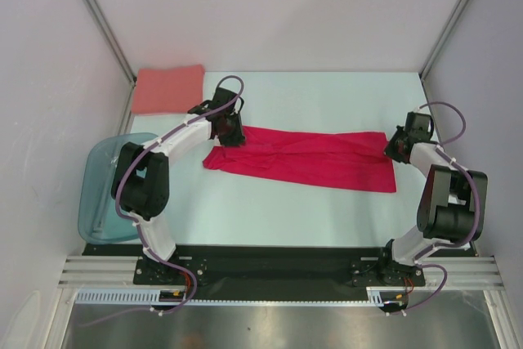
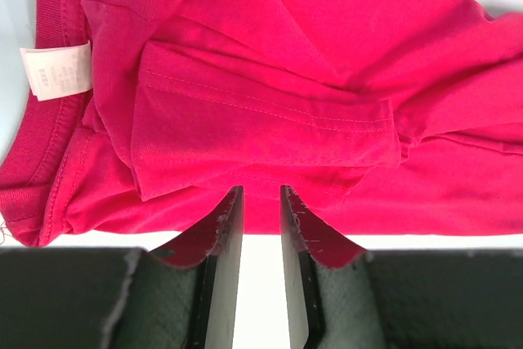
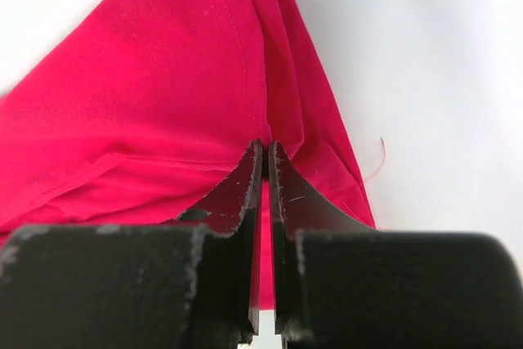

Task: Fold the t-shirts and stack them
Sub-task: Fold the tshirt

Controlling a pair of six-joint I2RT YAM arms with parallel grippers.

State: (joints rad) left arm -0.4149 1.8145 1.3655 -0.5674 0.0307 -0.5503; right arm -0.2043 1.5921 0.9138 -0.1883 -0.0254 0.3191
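Red t-shirt stretches left-right, collar left; right jaws pinch it, left jaws narrow.

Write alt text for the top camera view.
A red shirt folded into a long band lies across a white table, the left gripper at its left end and the right gripper at its right end. A folded pink shirt sits in the far left corner, a teal tub at the left edge.
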